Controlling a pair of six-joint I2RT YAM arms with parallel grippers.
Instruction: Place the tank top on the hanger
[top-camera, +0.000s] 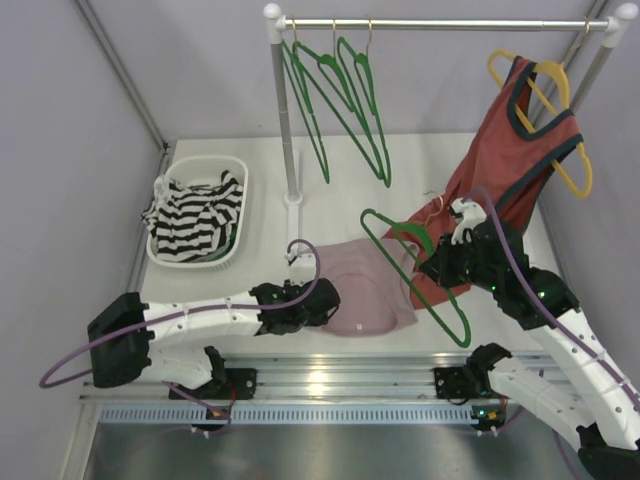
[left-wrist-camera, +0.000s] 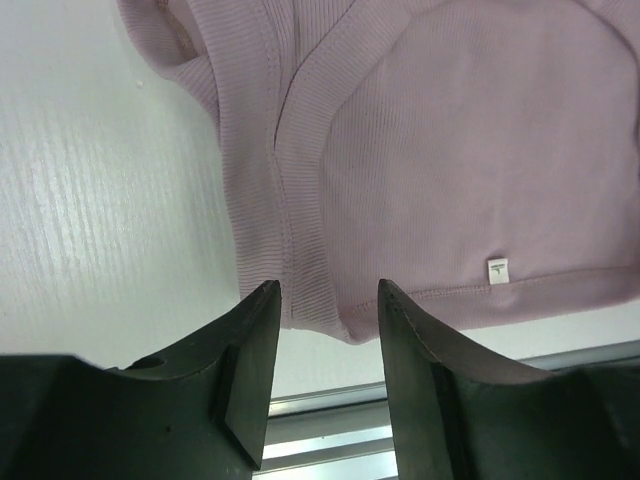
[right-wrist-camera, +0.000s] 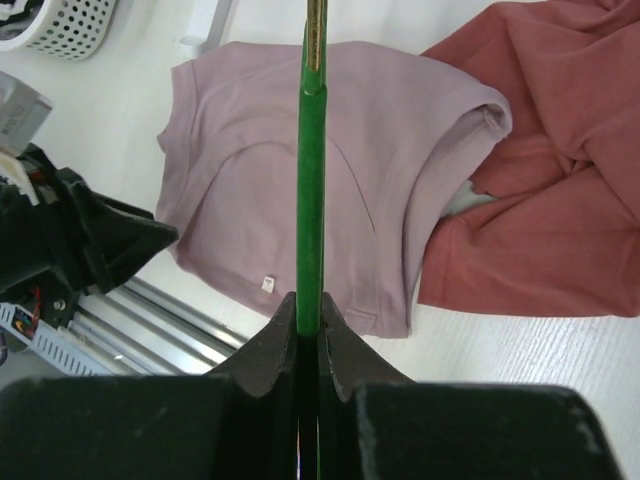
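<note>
Left jaws: spread apart with nothing gripped, poised at the near shoulder corner of the tank top (left-wrist-camera: 450, 150).
Right jaws: clenched on the green bar of the hanger (right-wrist-camera: 310, 180).
Tank top: laid flat on the surface (top-camera: 340, 170), its right edge beside the rust-red top (top-camera: 530, 150).

The white table (top-camera: 430, 165) bears the tank top (top-camera: 365, 290), a white basket (top-camera: 210, 158) and a rack post (top-camera: 293, 198)
</note>
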